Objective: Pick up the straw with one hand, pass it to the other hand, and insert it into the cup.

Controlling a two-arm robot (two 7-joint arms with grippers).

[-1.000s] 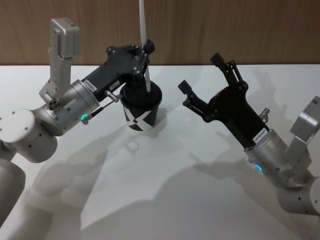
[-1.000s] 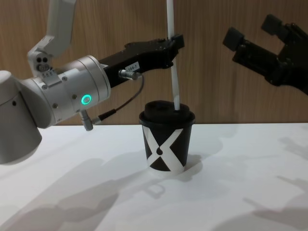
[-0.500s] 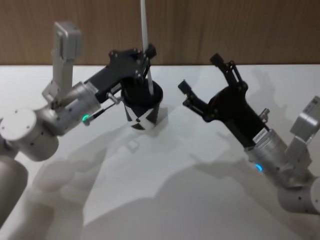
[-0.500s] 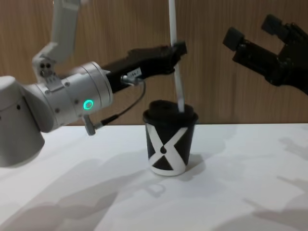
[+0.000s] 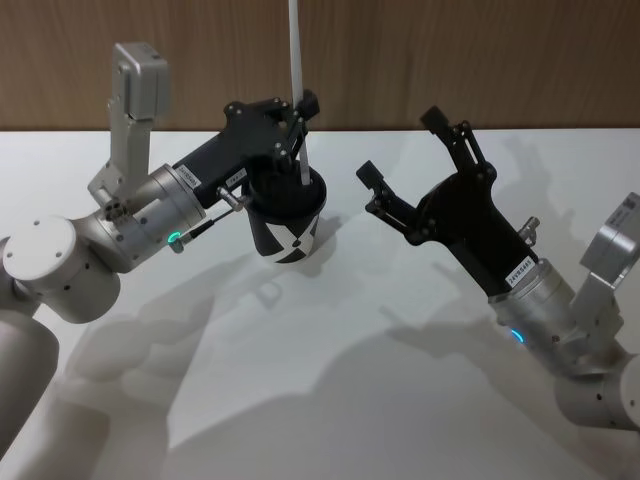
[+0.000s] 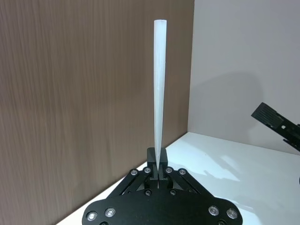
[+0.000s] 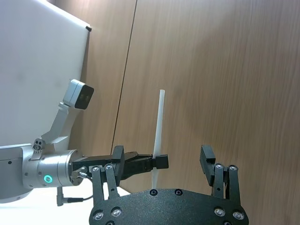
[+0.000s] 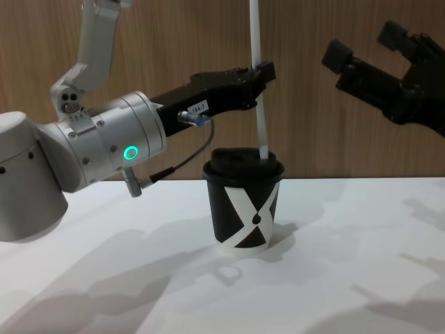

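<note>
The thin white straw stands nearly upright, and my left gripper is shut on it partway up. Its lower end meets the domed lid of the black cup, near the lid's right side in the chest view. I cannot tell how deep the tip goes. The cup stands on the white table with its white X turned rightward. In the left wrist view the straw rises from between the closed fingers. My right gripper hangs open to the right of the cup, holding nothing.
A wooden wall panel runs along the back of the table. The left arm's black cable loops beside the cup. The table's front and middle lie bare between the two arms.
The left gripper has shifted slightly with the straw. The cup turned, so its X now faces more to the right. The right gripper has not moved.
</note>
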